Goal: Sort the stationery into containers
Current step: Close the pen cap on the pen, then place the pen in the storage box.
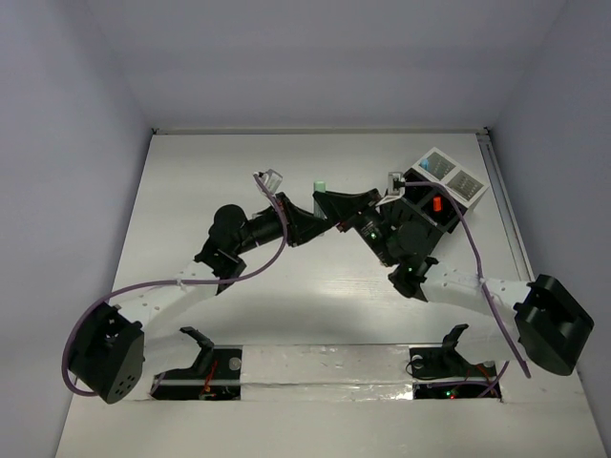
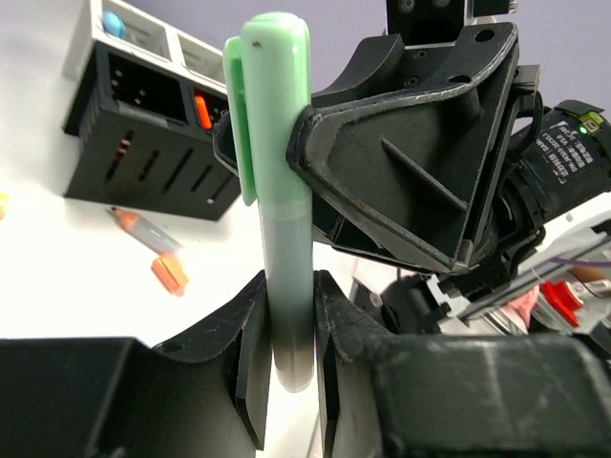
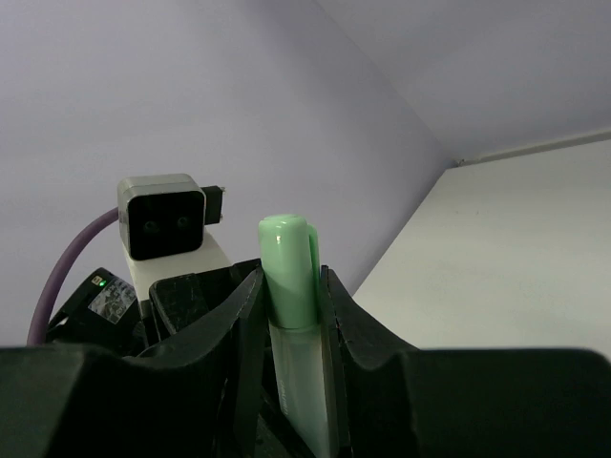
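1. Left tool [image 2: 288, 315] is clenched on the lower, see-through end of the mint-green marker [image 2: 277, 143]. Its fingers [image 2: 250, 363] press in from both sides.
2. Right tool [image 3: 291, 286] is clenched on the same marker, at the capped end. In the left wrist view one black finger sits against the cap, beside the clip.
3. The marker spans between the two tools and is off the desk [image 1: 191, 191]. In the top view it sits about mid-desk, left of the containers.
4. Black box [image 2: 143, 143], slotted side facing the left wrist camera, stands at the far right of the desk. The white tray [image 1: 451, 176] is joined to its far side.
5. An orange marker [image 2: 201, 110] sits in one box compartment. A small blue item [image 2: 113, 24] is in a tray cell.
6. Loose on the desk near the box are a grey pen with an orange tip [image 2: 143, 227] and a small orange block [image 2: 170, 273]. They lie close together; can't tell if they touch.
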You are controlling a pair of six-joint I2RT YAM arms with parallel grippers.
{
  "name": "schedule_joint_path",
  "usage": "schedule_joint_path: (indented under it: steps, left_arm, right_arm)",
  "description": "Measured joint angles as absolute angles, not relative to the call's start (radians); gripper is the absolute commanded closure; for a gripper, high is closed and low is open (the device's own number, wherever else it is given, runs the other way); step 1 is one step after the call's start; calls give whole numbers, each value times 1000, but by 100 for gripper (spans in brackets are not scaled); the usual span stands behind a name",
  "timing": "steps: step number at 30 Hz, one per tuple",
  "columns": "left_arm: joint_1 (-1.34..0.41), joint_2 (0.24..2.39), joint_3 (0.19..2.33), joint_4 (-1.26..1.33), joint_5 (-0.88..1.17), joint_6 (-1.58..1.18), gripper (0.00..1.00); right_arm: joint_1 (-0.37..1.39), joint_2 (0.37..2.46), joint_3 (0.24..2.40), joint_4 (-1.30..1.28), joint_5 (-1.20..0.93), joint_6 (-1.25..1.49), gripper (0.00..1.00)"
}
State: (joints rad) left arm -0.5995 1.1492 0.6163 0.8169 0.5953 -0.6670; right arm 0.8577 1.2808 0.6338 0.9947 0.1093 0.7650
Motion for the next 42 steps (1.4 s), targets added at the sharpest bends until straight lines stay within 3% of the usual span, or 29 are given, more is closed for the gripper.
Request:
schedule_joint_path:
  steps: [24, 26, 28, 31, 42]
  left_arm:
    - [-592, 1010, 360, 1011, 546, -756, 100]
    - [-589, 1010, 360, 1011, 546, -756, 91]
    - [-586, 1010, 360, 1011, 546, -756, 71]
    - [-566, 1013, 360, 1032, 513, -752, 58]
    - [-540, 1001, 323, 1042, 489, -741, 42]
  right_arm:
    - [911, 1234, 655, 807, 74, 739, 100]
    - [909, 1236, 664, 794, 70, 739, 100]
    - [907, 1242, 671, 790, 69, 739, 100]
    - [903, 1251, 677, 754, 46, 736, 100]
    - [853, 1330, 688, 709, 62, 759, 100]
